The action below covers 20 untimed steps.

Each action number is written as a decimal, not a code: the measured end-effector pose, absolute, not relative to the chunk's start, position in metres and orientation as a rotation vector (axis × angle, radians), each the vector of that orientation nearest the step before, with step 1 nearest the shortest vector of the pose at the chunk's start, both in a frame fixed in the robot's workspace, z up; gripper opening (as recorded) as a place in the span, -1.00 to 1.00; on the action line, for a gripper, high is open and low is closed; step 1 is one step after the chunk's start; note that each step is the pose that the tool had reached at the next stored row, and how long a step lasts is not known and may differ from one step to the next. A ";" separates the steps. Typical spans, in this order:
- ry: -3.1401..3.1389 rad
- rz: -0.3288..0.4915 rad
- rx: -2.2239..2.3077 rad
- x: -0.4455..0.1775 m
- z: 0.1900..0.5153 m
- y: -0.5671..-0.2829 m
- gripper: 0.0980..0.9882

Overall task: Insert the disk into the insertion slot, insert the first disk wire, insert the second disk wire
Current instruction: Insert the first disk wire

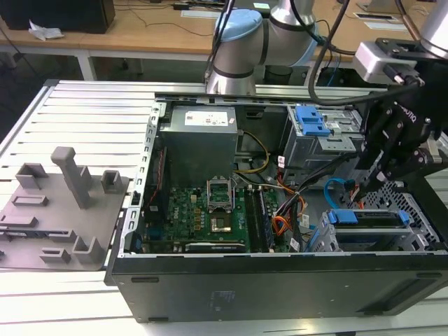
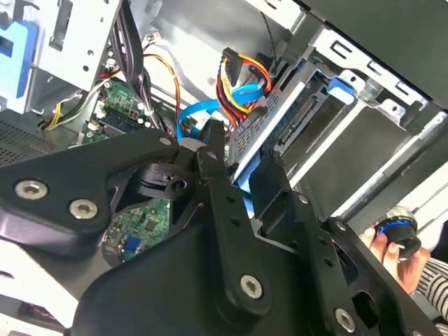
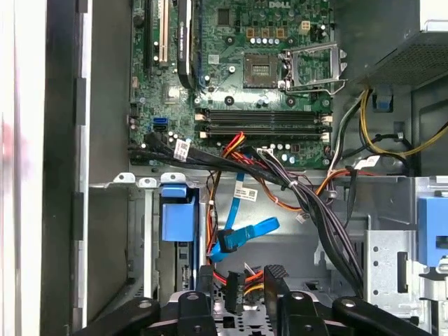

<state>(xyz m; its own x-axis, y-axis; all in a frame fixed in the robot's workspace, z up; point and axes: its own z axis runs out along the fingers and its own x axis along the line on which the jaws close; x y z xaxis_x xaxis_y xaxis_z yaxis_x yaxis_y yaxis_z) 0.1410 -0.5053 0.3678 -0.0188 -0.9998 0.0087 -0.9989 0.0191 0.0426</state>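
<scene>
First wrist view: my gripper (image 3: 239, 274) stands with jaws apart, empty, near the second disk wire (image 3: 246, 231), looping beside the disk (image 1: 369, 218) seated in the insertion slot (image 1: 413, 208). Light, limp ribbon, I judge; its stiff dark plug (image 3: 225, 242) is the handhold.

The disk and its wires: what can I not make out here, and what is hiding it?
- The disk, exterior view: its label and connectors lie hidden inside the insertion slot.
- The second disk wire, first wrist view: one end runs under the black cable bundle; its socket is unseen.
- The red-and-yellow wired plug, first wrist view: the gripper hides whether it is seated.
</scene>
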 end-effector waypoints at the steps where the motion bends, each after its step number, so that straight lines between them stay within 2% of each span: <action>1: -2.216 -0.038 2.175 0.142 0.366 -0.505 -0.28; 12: -2.214 -0.032 2.171 0.148 0.351 -0.503 -0.30; 16: -2.214 -0.032 2.171 0.148 0.351 -0.503 -0.83; 20: -2.214 -0.032 2.171 0.148 0.350 -0.503 -0.83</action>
